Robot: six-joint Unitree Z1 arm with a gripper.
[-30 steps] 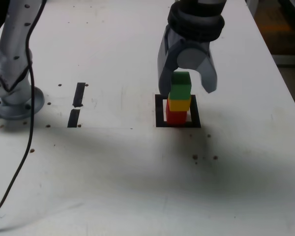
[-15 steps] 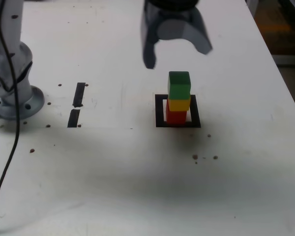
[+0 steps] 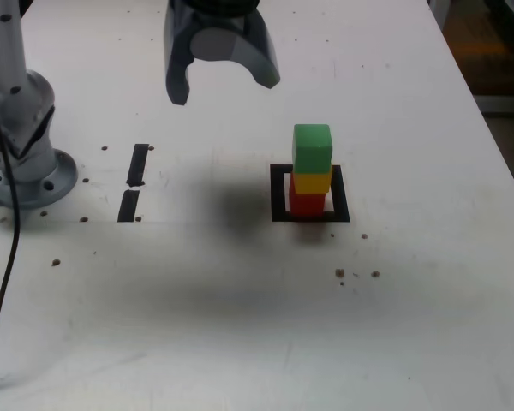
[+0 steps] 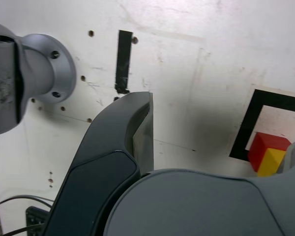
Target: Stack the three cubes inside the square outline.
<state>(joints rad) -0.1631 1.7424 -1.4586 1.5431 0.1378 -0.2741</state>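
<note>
Three cubes stand stacked inside the square outline (image 3: 278,195) of black tape: the red cube (image 3: 307,204) at the base, the yellow cube (image 3: 312,181) on it, the green cube (image 3: 312,148) on top. My gripper (image 3: 225,86) hangs open and empty, raised above the table, up and toward the exterior view's left of the stack. The wrist view shows one dark finger (image 4: 132,132), a corner of the outline (image 4: 246,130), and the red cube (image 4: 265,147) with the yellow cube (image 4: 271,162) partly hidden behind the gripper body. The green cube is hidden there.
The arm's grey base (image 3: 21,163) stands at the exterior view's left with a black cable (image 3: 8,257) trailing forward. Two short black tape strips (image 3: 134,180) lie between base and outline. Small dark specks (image 3: 355,274) dot the white table.
The gripper has let go of the green cube, opened wide, risen and moved to the exterior view's left, away from the stack. The stack has stayed in place.
</note>
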